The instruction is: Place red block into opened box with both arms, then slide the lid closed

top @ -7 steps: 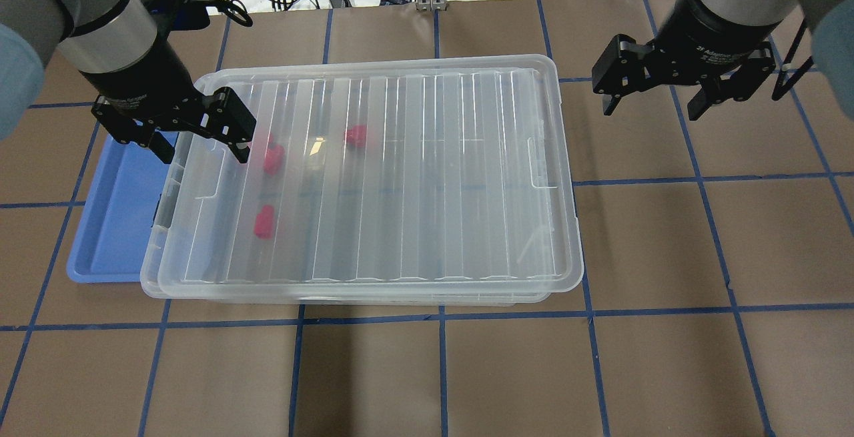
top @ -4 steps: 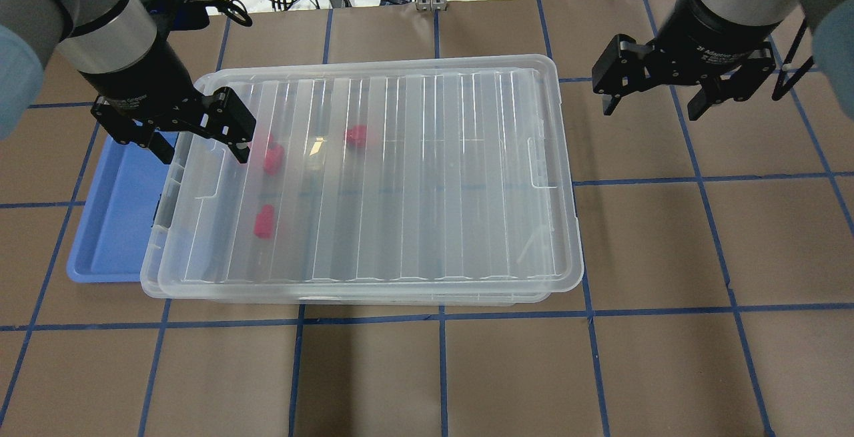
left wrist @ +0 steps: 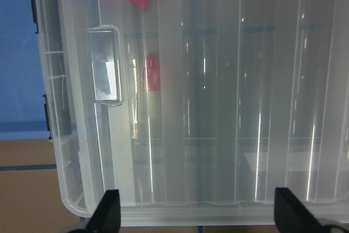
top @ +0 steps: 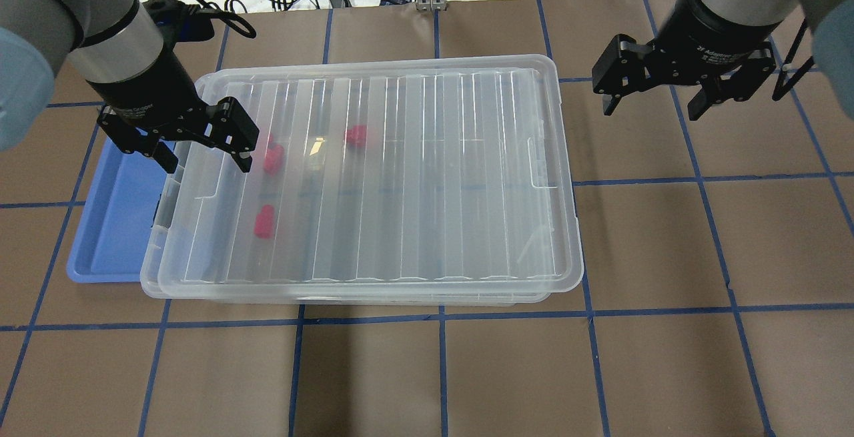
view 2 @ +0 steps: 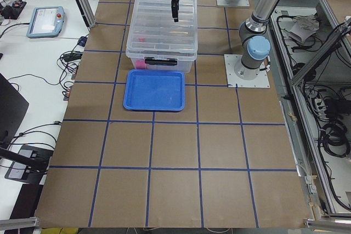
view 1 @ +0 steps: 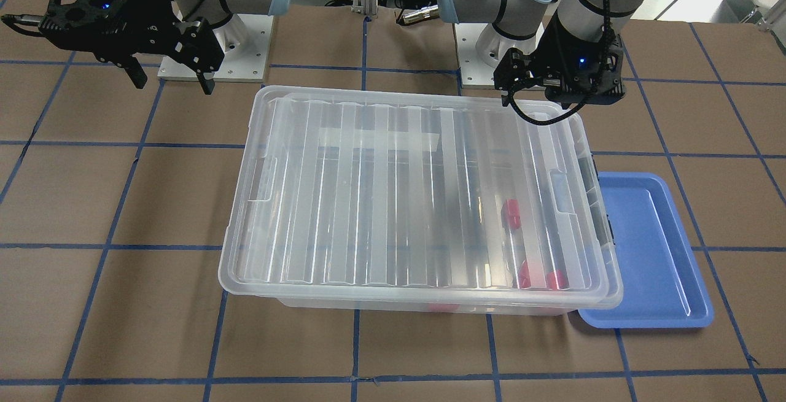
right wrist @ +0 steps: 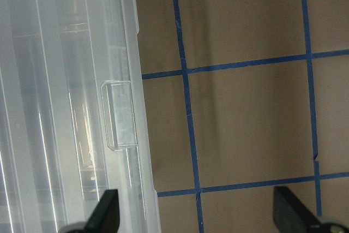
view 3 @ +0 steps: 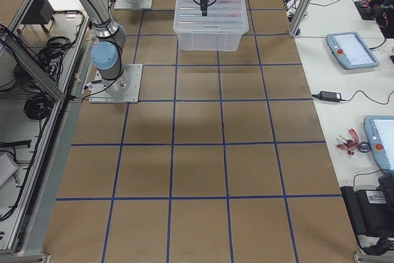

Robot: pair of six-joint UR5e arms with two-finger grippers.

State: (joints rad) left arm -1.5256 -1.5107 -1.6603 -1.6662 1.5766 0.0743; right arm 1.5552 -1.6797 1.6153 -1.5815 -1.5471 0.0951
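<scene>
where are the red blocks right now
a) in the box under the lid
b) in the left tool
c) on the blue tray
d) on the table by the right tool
A: three red blocks show through the lid, inside the box; the left tool and right tool are open, holding nothing.

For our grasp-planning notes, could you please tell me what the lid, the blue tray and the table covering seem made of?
The lid: probably clear glossy plastic; the red blocks show through and its ribs catch glare. The blue tray: likely smooth moulded plastic with a soft sheen. The table covering: seemingly matte brown paper or card; no glare.
</scene>
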